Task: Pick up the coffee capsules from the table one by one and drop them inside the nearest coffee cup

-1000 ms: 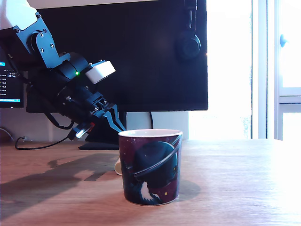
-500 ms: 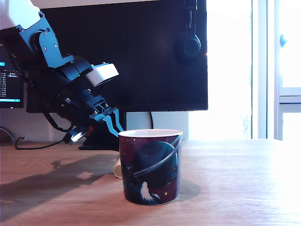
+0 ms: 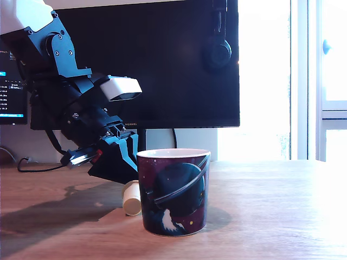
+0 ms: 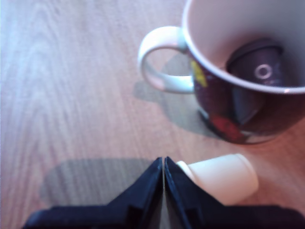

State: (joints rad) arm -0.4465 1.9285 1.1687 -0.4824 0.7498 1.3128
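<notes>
**Cream capsule on its side by the mug, dark one already inside**

In the wrist view the gripper (image 4: pixel 163 164) shows as two matte black, wedge-shaped fingers pressed flat against each other, the tips meeting in one thin seam with nothing between them. Just beside those tips lies the cream-beige capsule (image 4: pixel 221 177), a smooth, tapered plastic pod tipped onto its side on the table (image 4: pixel 71 95). Its long axis runs roughly level with the wood; the flanged end is nearest the fingertips and the narrow, flat end points away from them, towards the base of the coffee cup (image 4: pixel 238 114). In the exterior view the same capsule (image 3: pixel 132 197) sits at the foot of the cup (image 3: pixel 173 192) on the exterior view's left, close to its wall; whether they touch cannot be told.

The cup is glossy ceramic, upright, tapering to its base, white inside, with a white loop handle seen in the wrist view. Its outside carries a dark maroon and navy print of a ringed planet with small stars. Inside it rests the dark grey capsule (image 4: pixel 257 64), tilted, its small round end with a pale ring facing up.

The table is warm brown wood with long, fine grain. Above the cream capsule the arm's black and blue metal links slope down from the exterior view's left. Behind stands a dark monitor (image 3: pixel 162 65); faint lettering on its lower bezel is too small to read. Headphones (image 3: pixel 218 51) hang at its upper edge.
</notes>
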